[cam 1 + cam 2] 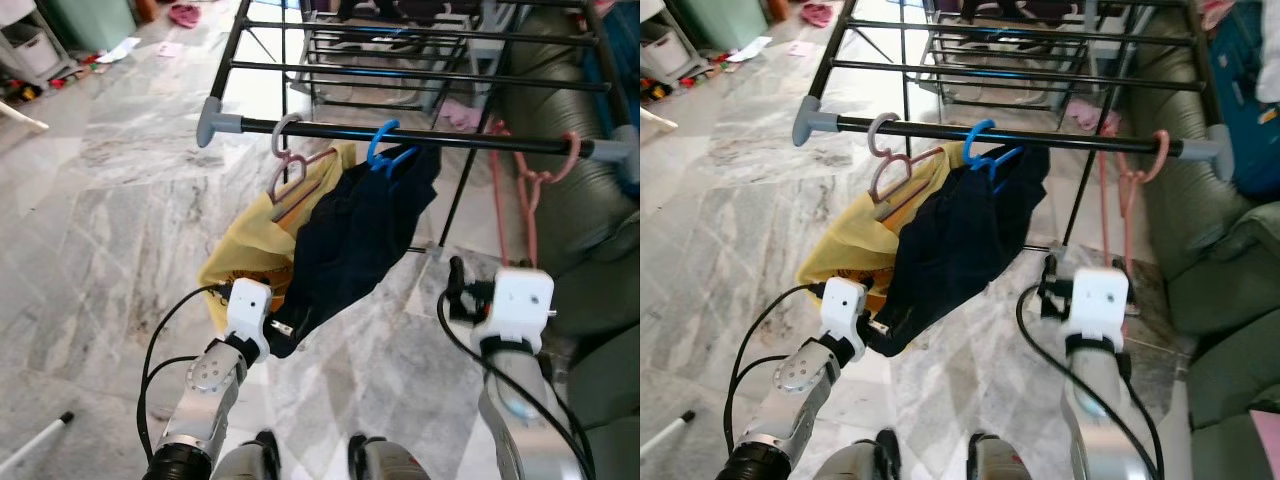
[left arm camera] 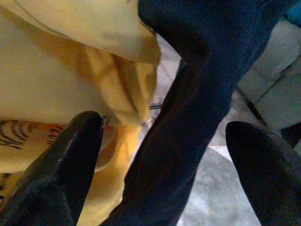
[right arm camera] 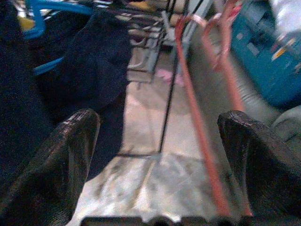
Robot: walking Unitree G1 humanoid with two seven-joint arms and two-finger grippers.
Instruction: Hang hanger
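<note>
A black rail (image 1: 400,133) of a drying rack crosses in front of me. On it hang a grey-pink hanger (image 1: 290,180) with a yellow garment (image 1: 240,265), a blue hanger (image 1: 385,150) with a navy garment (image 1: 360,230), and a bare coral hanger (image 1: 530,200) near the rail's right end. My left gripper (image 2: 164,136) is open at the navy garment's lower hem, with the dark cloth hanging between its fingers. My right gripper (image 3: 157,132) is open below the rail, with the lower part of the coral hanger (image 3: 197,117) between its fingers, and holds nothing.
A green sofa (image 1: 600,260) stands close on the right, with a blue box (image 1: 1250,90) behind it. More rack bars (image 1: 400,50) lie beyond the rail. A white stick (image 1: 35,440) lies on the marble floor at the lower left.
</note>
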